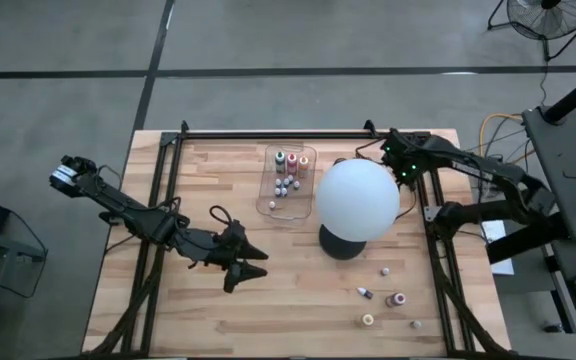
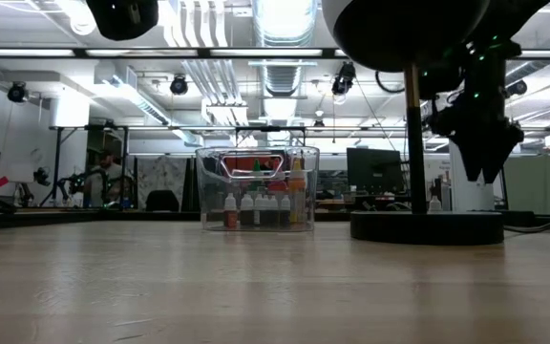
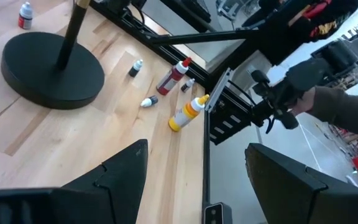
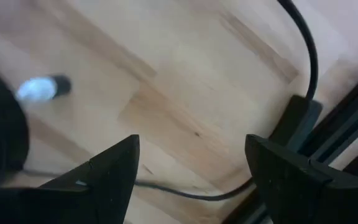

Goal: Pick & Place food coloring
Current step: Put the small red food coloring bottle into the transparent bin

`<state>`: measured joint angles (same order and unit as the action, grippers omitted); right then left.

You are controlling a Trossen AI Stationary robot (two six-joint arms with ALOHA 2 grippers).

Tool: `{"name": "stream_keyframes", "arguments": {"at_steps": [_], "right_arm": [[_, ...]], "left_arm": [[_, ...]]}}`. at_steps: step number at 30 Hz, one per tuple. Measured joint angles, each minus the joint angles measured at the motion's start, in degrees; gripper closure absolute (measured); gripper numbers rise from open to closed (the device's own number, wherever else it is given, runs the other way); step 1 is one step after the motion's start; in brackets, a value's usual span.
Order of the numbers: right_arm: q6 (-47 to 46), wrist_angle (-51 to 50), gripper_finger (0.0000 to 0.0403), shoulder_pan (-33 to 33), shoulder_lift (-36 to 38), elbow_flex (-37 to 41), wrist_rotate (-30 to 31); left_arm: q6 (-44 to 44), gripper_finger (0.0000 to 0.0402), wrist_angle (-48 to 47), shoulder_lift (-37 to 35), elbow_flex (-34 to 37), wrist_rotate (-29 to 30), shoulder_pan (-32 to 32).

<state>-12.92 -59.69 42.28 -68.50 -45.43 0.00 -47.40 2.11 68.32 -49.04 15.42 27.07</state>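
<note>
Bottles (image 1: 367, 293) loose on the table (image 1: 208, 180), others in the tray (image 1: 271, 205).
Loose ones lie near the globe (image 1: 357, 199), one of them close to the right gripper: left gripper (image 1: 258, 264) empty, fingers apart; right gripper (image 1: 405, 172) beside the globe, fingers apart, empty.

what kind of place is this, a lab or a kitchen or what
Most likely a robotics lab or workshop, not a kitchen. The wooden table sits on a bare concrete floor, exposed ducts and strip lights run overhead, and monitors and equipment stand in the room behind.
</note>
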Motion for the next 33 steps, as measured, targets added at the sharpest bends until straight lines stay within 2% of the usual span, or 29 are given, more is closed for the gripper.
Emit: {"name": "stream_keyframes", "arguments": {"at_steps": [10,21,30,33], "right_arm": [[-10.7,7.1,0.0127,0.0,-6.0,0.0,-0.1],[-11.2,8.0,0.014,-1.1,-2.5,1.3,-0.3],[-24.9,14.3,0.0142,-4.7,-1.2,6.2,0.3],[-28.8,16.5,0.0138,-5.6,-1.2,8.0,3.5]], "left_arm": [[0.9,0.0161,0.0,0.0,0.0,-1.4,0.0],[1.3,0.0161,0.0,0.0,0.0,-1.4,-0.1],[2.8,0.0161,0.0,0.0,0.0,-1.4,-0.3],[2.7,0.0161,0.0,0.0,0.0,-1.5,-0.3]]}}
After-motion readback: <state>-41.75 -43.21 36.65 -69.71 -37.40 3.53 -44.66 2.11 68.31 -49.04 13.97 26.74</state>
